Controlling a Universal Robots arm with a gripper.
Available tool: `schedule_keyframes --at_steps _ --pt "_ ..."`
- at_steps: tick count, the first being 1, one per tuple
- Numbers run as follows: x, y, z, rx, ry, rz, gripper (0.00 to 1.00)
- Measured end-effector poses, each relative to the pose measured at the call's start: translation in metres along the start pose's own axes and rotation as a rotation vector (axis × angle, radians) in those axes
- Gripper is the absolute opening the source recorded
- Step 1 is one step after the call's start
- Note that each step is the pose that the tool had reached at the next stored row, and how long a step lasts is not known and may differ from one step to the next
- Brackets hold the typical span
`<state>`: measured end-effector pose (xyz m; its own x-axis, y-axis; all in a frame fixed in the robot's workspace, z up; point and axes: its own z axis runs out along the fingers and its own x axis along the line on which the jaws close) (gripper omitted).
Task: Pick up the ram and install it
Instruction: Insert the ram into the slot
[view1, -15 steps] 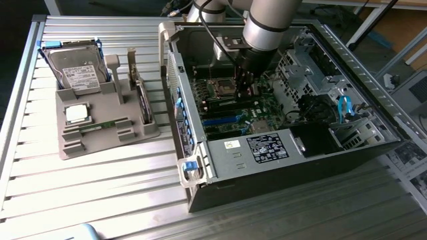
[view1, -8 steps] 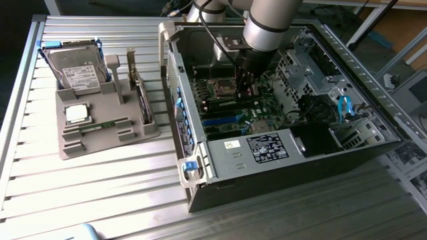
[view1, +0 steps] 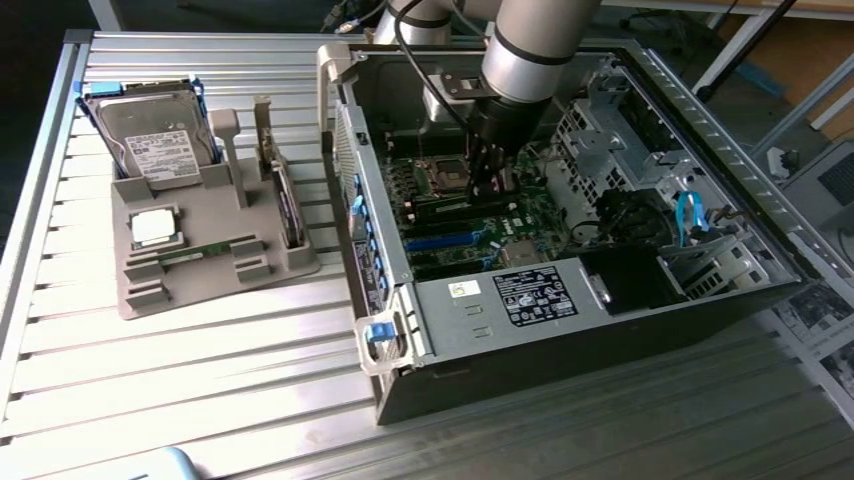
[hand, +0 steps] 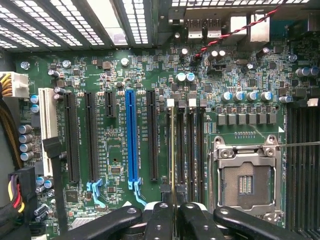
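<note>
Where the gripper (hand: 173, 212) clamps it between both fingers (hand: 159, 220), the ram (hand: 173, 150) shows edge-on, long axis running straight ahead, parallel with the memory slots (hand: 192, 145); empty CPU socket (hand: 244, 175) just beside. Exterior view: work sits centre frame, inside the open case (view1: 601, 360).

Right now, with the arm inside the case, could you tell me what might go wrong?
The ram, gripped edge-on in the pincer, may sit slightly off the white-latched slot; pressing could jam it. The open CPU socket lies close beside; a sideways slip might hit it.
</note>
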<state>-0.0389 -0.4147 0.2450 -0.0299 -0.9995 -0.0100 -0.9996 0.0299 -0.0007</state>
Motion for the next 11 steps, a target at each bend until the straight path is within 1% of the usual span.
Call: schedule_keyframes --at_steps 11 --pt "0.0000 0.0000 0.0027 0.0000 0.0000 0.000 0.12"
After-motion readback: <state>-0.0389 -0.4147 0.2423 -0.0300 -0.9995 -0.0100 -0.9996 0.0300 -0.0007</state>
